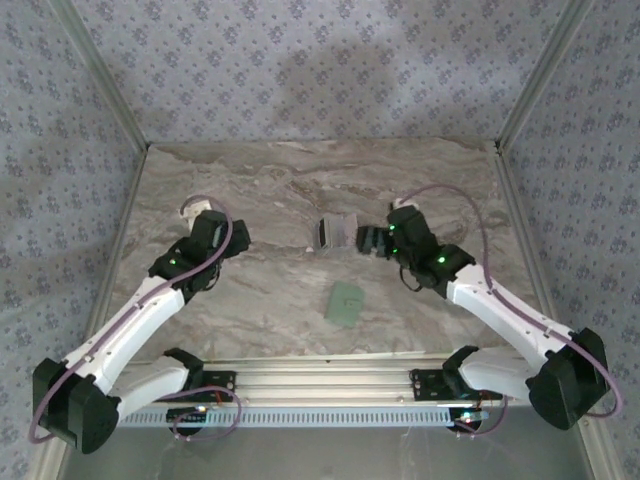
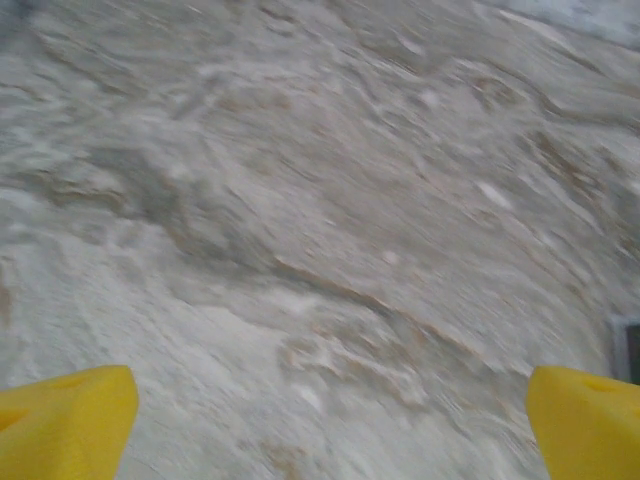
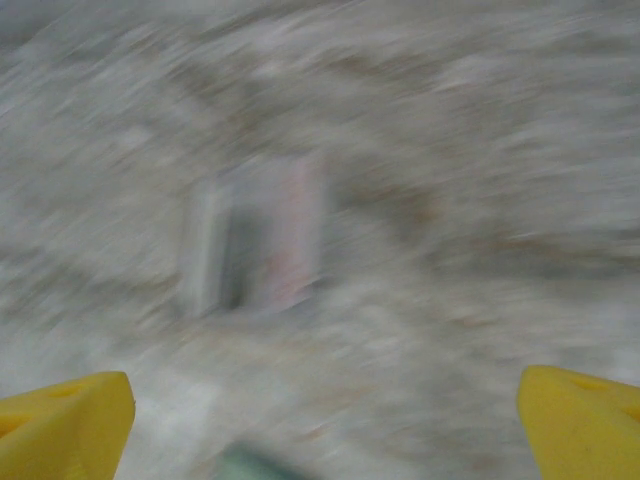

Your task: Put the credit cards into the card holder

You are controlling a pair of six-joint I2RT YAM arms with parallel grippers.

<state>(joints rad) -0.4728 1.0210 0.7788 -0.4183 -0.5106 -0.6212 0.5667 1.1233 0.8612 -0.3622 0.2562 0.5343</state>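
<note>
The credit cards (image 1: 338,232) lie as a small silvery-grey striped stack at the table's middle back. In the blurred right wrist view the cards (image 3: 255,235) sit ahead of the fingers. The card holder (image 1: 347,303), a flat sage-green piece, lies nearer the front; a green edge of the card holder (image 3: 245,465) shows low in the right wrist view. My right gripper (image 1: 370,240) (image 3: 325,430) is just right of the cards, open and empty. My left gripper (image 1: 228,236) (image 2: 325,430) is well to their left, open over bare marble.
The marble-patterned table (image 1: 270,190) is fenced by patterned cloth walls with metal posts (image 1: 520,100) at the back corners. A metal rail (image 1: 330,385) runs along the near edge by the arm bases. A card corner (image 2: 628,348) shows at the left wrist view's right edge.
</note>
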